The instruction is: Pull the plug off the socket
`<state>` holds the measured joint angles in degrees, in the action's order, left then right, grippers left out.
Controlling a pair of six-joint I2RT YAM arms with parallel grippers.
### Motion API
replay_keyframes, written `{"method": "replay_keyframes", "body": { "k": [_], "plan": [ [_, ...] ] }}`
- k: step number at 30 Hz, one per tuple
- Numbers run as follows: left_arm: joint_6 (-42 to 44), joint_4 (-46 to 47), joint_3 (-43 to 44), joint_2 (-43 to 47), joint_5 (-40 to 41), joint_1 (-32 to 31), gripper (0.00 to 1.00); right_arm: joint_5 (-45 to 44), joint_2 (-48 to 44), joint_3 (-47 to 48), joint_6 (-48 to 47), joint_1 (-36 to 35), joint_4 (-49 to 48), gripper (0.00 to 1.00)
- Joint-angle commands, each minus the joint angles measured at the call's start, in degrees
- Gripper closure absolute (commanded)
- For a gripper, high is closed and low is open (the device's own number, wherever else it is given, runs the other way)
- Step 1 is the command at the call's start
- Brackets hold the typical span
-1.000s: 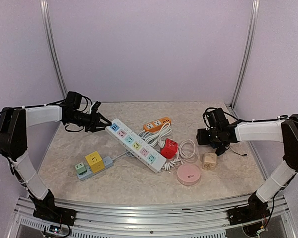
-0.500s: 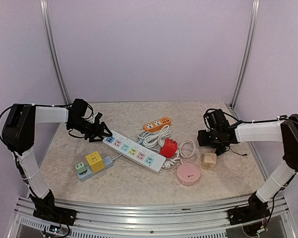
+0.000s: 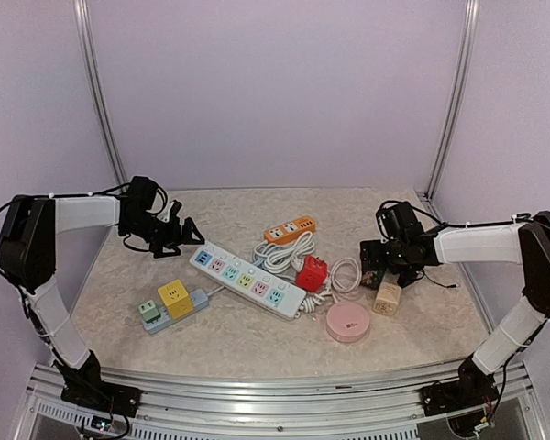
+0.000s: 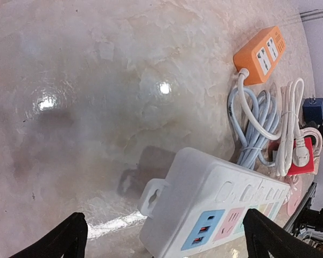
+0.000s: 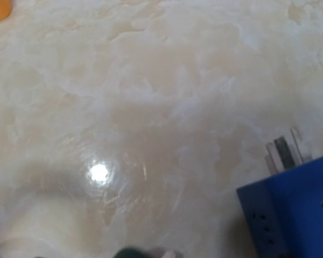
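Holding my left gripper [image 3: 185, 225] wide open and empty beside the white power strip's [image 3: 246, 280] end to steady it, I judge my right gripper [image 3: 370, 269] has let go of the blue plug [image 5: 293, 212], prongs bare above the desk [image 3: 257, 348].

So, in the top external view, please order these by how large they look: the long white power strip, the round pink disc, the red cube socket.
1. long white power strip with pastel sockets
2. round pink disc
3. red cube socket, clearly the smallest
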<state>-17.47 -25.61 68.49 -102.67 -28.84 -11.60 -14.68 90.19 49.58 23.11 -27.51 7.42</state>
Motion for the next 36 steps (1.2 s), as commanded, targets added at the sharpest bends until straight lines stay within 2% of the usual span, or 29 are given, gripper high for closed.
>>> {"method": "replay_keyframes", "body": {
  "k": [1,9,16,22,28,36],
  "plan": [
    [-0.09,3.02,-2.22,6.58,4.99,0.81,0.01,-0.87,-3.21,-1.00,-1.69,0.57,0.29,0.07],
    [-4.48,2.55,-6.46,18.29,6.91,1.04,0.01,2.02,-12.22,0.24,-7.61,-1.71,0.60,0.07],
    [-15.41,2.56,-22.29,33.93,6.07,-0.54,0.01,2.12,-14.95,2.13,-10.24,-5.20,0.54,0.07],
    [-20.36,4.15,-31.99,40.47,3.36,-3.68,0.01,2.08,-13.08,2.09,-10.22,-7.50,-1.42,0.07],
    [-19.07,3.23,-32.98,41.15,4.32,-3.98,0.01,0.74,-12.26,2.75,-10.72,-9.10,-0.51,0.07],
    [-16.46,1.68,-28.38,34.90,3.35,-7.99,0.01,-0.27,-13.69,2.82,-11.06,-9.25,0.45,0.07]
  ]
}}
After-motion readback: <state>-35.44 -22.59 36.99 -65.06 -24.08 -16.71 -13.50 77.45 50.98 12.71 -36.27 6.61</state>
